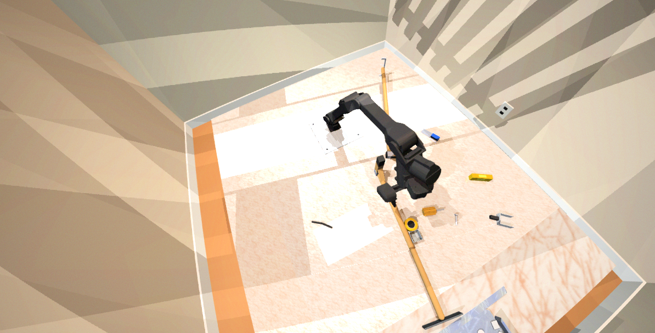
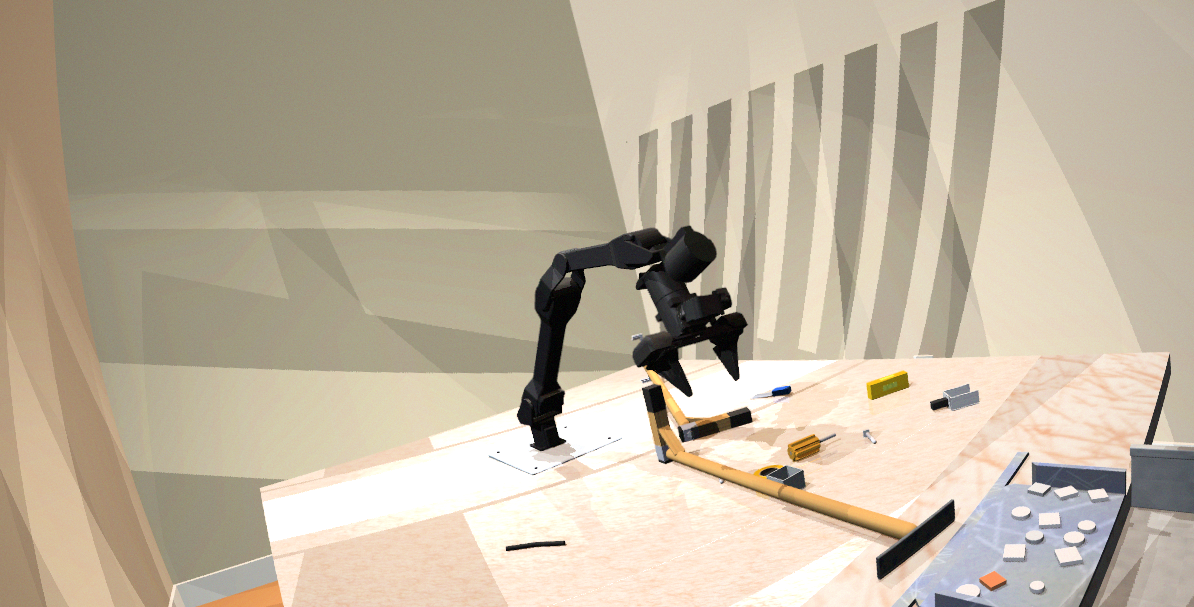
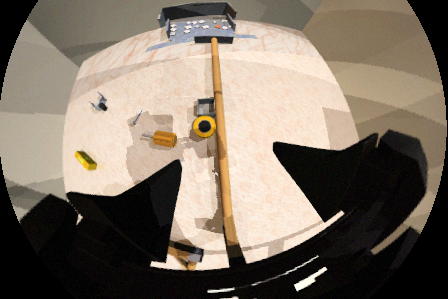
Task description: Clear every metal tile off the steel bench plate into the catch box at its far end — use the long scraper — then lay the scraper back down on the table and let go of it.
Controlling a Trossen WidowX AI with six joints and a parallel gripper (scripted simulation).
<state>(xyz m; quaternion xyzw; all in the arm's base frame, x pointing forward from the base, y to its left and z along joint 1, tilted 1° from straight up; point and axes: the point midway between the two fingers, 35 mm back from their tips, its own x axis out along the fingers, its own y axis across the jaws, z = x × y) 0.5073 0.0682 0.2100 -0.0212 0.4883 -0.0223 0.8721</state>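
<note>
Thirteen small tiles, twelve pale and one orange, lie on the one bench plate.

Going left to right in the exterior view, there is one thin black rod, then one black arm. Two long wooden-handled tools come next: a hooked stick and the scraper. The claw is spread wide and grasps nothing.

The scraper lies on the table, below the claw; in the wrist view its shaft runs between the two fingers, away to a black blade at the plate's near end.

Further right are one yellow tape roll just beside one little grey box, one blue-handled tool, one orange screwdriver, one bolt, one yellow block, one forked piece and, past the plate, one catch box.
</note>
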